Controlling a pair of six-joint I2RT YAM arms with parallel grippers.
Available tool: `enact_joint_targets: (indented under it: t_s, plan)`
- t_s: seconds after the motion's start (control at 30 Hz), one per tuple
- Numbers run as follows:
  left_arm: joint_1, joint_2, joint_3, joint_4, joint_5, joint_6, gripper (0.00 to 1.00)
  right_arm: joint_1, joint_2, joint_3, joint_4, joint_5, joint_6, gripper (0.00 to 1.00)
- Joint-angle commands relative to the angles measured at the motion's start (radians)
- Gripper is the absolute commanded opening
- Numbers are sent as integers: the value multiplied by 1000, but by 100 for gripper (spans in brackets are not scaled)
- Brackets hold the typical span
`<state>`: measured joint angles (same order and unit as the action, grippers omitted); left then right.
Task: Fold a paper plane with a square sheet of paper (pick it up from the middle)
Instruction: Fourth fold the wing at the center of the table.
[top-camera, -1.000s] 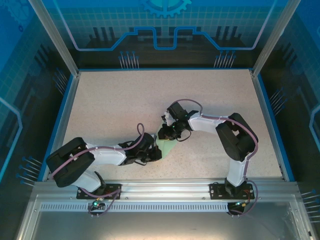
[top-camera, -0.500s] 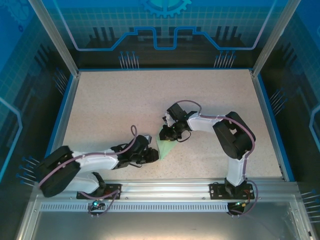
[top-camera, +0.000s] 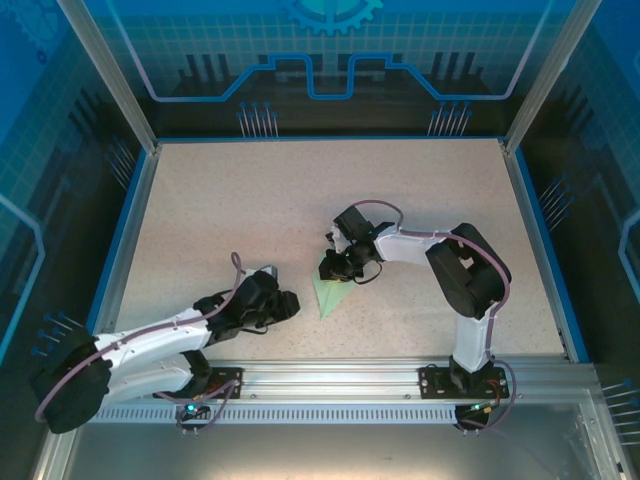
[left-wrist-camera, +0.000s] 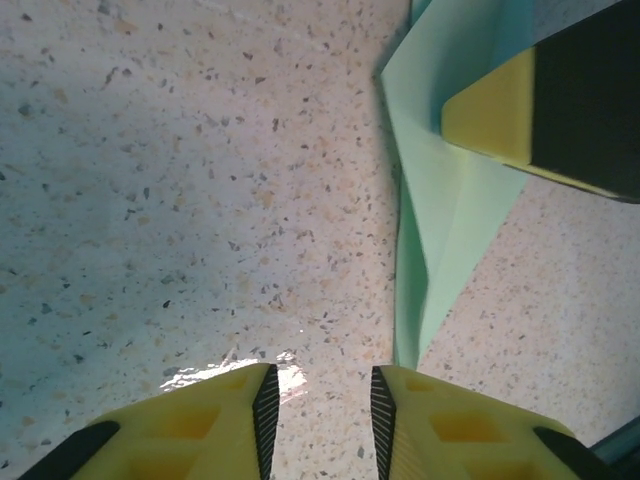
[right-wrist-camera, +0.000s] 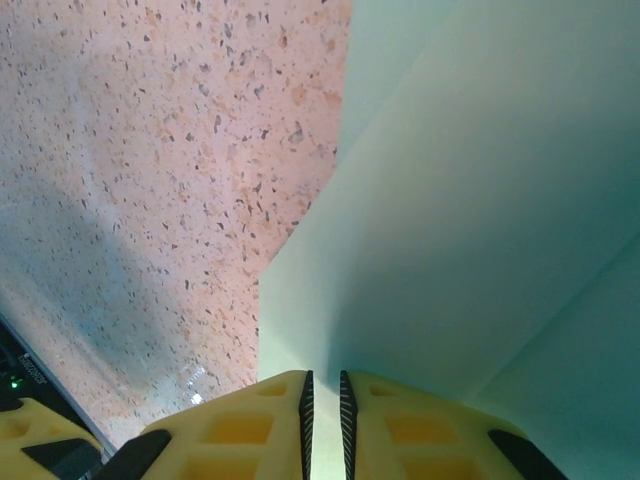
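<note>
The square sheet of paper is folded into a slim, pointed, pale mint-green paper plane (top-camera: 327, 293), lying on the speckled table with its tip toward the near edge. My right gripper (top-camera: 334, 270) is shut on the plane's far end; in the right wrist view the paper (right-wrist-camera: 470, 200) runs into the narrow slit between the fingertips (right-wrist-camera: 323, 382). My left gripper (top-camera: 289, 303) stands open just left of the tip, apart from it. In the left wrist view only bare table lies between its fingertips (left-wrist-camera: 320, 388), with the paper (left-wrist-camera: 440, 210) to the right under the right gripper's yellow finger (left-wrist-camera: 495, 110).
The speckled table (top-camera: 230, 210) is bounded by a blue rim (top-camera: 128, 240) and aluminium frame posts. The right arm's elbow (top-camera: 470, 270) rises to the right of the paper. The metal base rail (top-camera: 330, 375) runs along the near edge.
My left gripper has opened, let go of the paper's near tip and drawn back to the left, its arm stretching low along the near edge. The right gripper and the paper have stayed put.
</note>
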<state>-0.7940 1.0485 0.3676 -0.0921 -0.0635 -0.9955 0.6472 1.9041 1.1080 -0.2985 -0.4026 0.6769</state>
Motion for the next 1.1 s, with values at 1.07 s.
enact_joint_targets:
  t_s: [1.07]
  plan:
    - [58,505,249,278,194,32,20,-26,-66,-45,1,7,19,21]
